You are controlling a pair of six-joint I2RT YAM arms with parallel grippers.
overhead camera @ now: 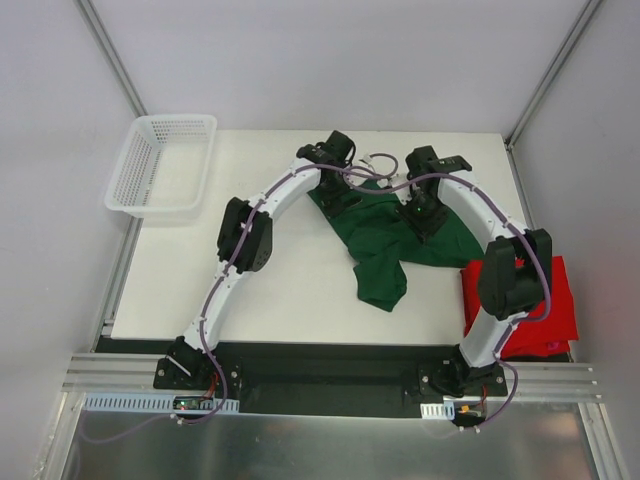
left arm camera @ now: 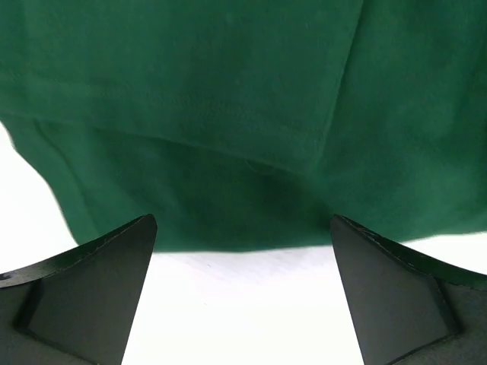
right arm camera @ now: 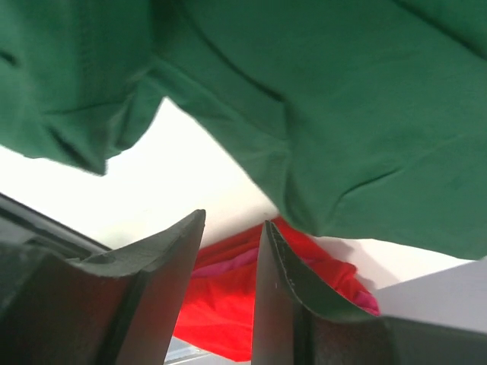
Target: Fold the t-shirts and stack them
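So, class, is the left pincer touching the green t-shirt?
Cannot tell. Left wrist view: fingertips of the open left pincer overlap the green t-shirt at its hem, but their height above it is unclear.

Green t-shirt [overhead camera: 382, 262], red t-shirt [overhead camera: 563, 310]

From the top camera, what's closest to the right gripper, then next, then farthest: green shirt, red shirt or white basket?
1. green shirt, directly under the right gripper.
2. red shirt, on the near right side.
3. white basket, at the far left corner.
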